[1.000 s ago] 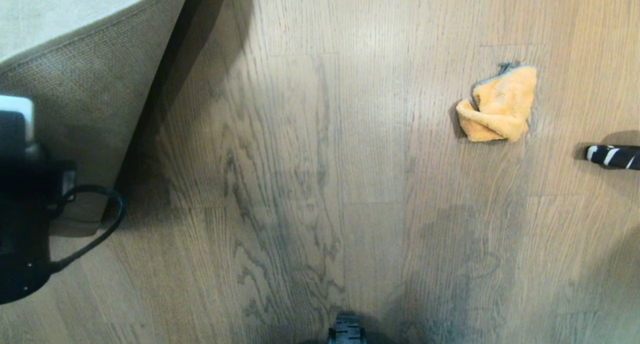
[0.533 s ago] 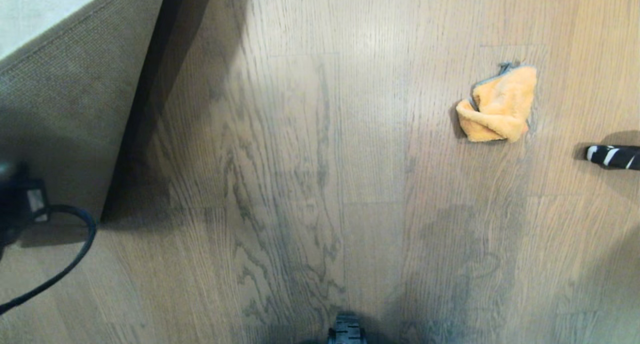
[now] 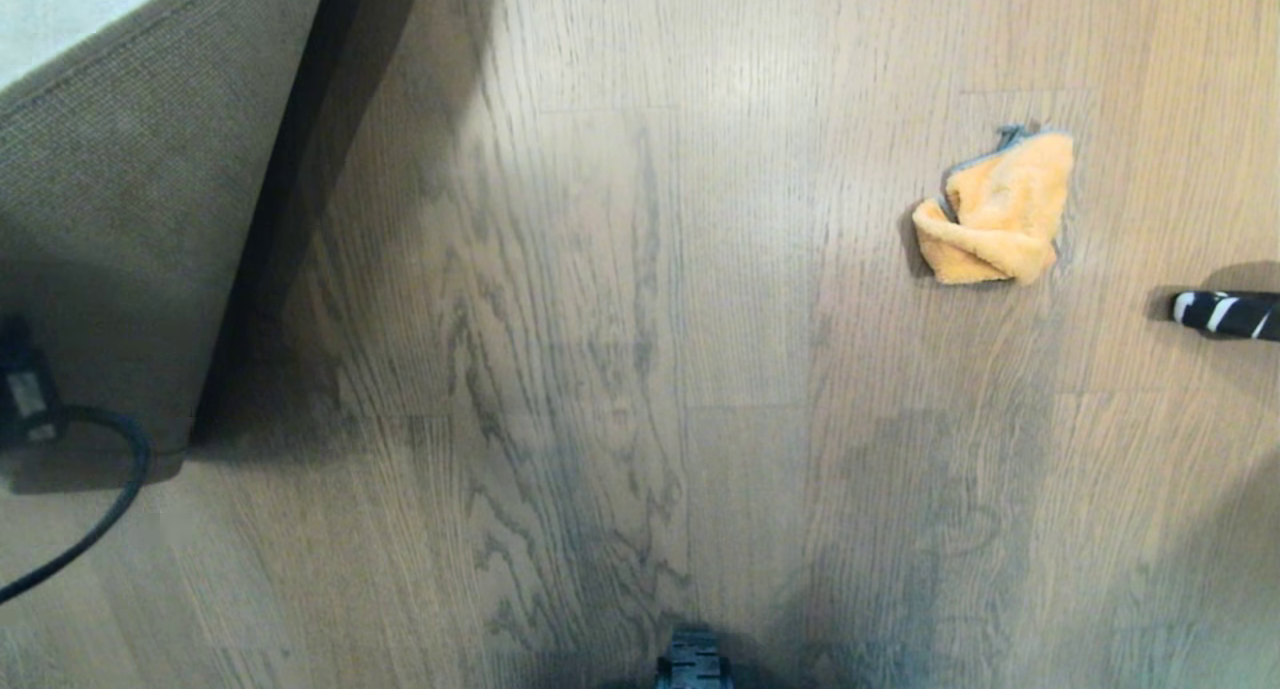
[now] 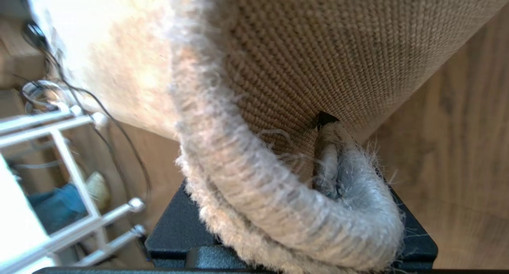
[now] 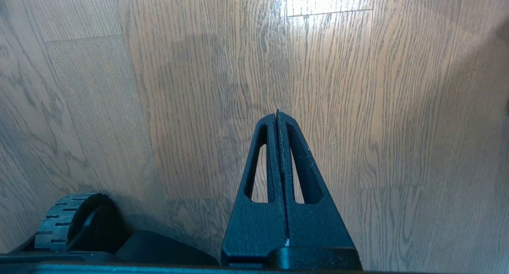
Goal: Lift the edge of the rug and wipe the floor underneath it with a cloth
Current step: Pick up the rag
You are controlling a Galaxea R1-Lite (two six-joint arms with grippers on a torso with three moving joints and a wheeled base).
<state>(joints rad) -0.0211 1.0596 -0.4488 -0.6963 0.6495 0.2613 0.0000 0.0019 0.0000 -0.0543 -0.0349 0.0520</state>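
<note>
I see my left end effector (image 4: 286,242) pinching the rug edge (image 4: 278,210), a fat fuzzy grey roll, and holding it up so its tan bumpy woven back faces the brown wavy-lined wood floor (image 3: 620,369). The cloth (image 3: 998,209), soft, fuzzy and orange with a thin dark trim, lies crumpled on the floor well away from the rug. My right end effector (image 5: 277,114) has its black pointy fingers pressed together above bare floor, and I can read no words anywhere.

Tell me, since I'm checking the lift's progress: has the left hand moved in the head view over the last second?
Yes. The left hand, gripping the rug edge, has slid toward the picture's left edge, away from the unmoved cloth.
</note>
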